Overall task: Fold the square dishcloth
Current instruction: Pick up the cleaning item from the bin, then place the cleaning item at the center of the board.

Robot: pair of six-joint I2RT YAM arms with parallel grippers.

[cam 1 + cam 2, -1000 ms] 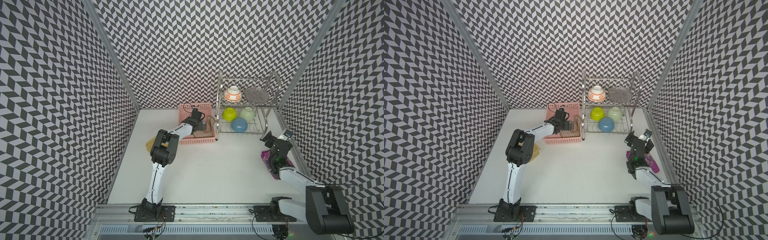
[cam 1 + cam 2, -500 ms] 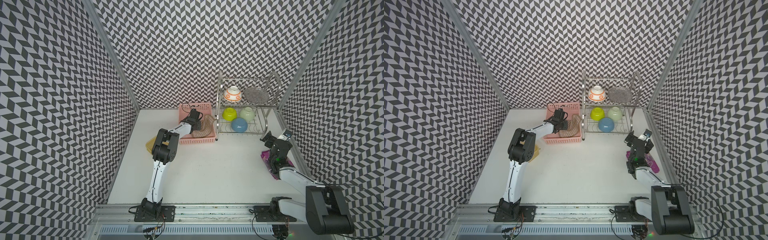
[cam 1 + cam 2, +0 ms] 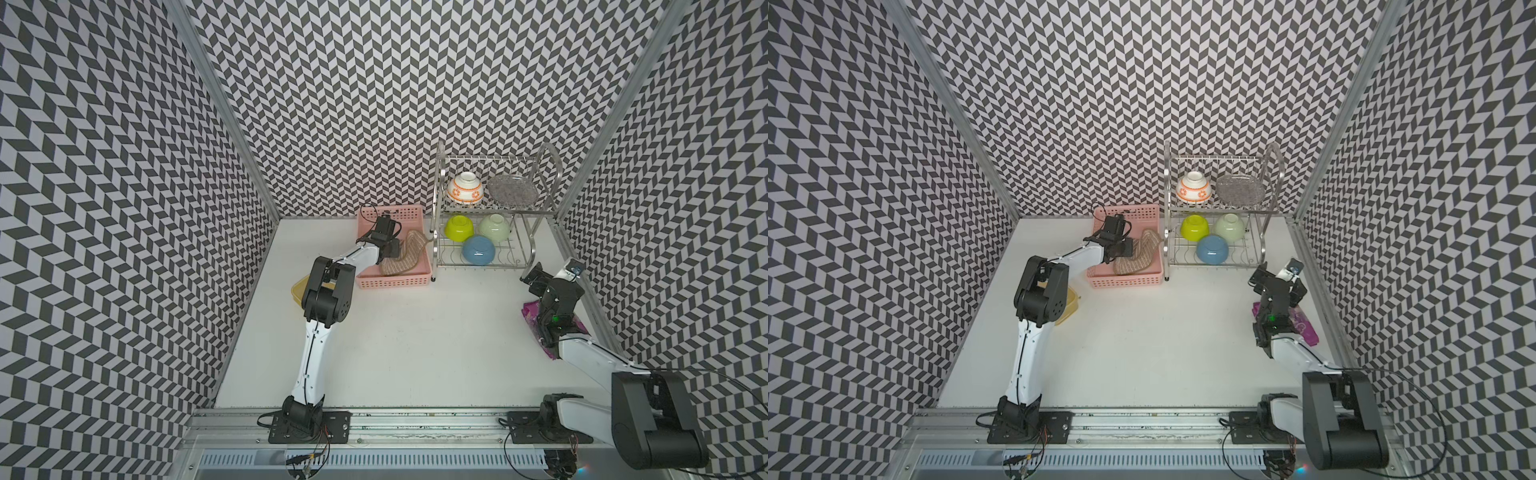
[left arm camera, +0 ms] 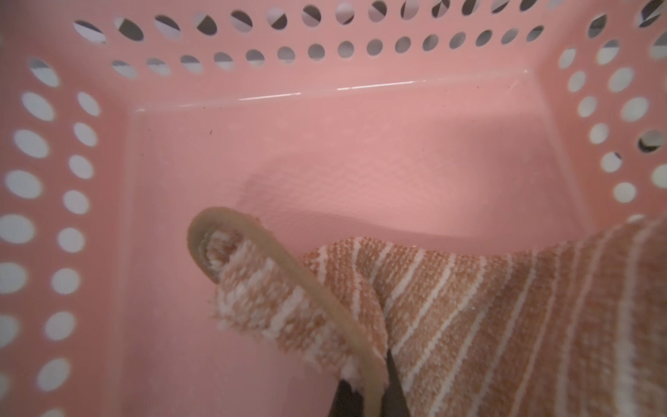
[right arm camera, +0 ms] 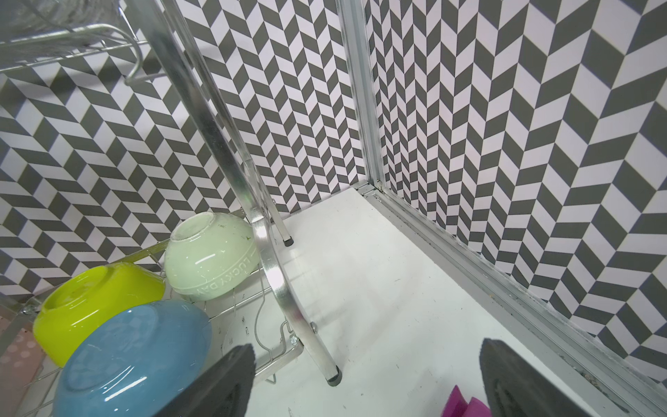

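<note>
Pinches square dishcloth (image 4: pixel 487 317) by its brown edging with left tool (image 4: pixel 367 399) inside pink basket (image 4: pixel 325 144); holds right tool (image 5: pixel 366 375) spread near right edge of tabletop (image 5: pixel 379 289).

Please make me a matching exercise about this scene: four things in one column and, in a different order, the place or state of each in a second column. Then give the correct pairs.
Things
1. square dishcloth
2. blue bowl
3. orange-patterned bowl
4. right gripper

Place or state
a. on the upper shelf of the rack
b. open, holding nothing
c. in the pink basket, its edge pinched by the shut left gripper
d. on the lower shelf of the rack

Pairs: 1-c, 2-d, 3-a, 4-b
</note>
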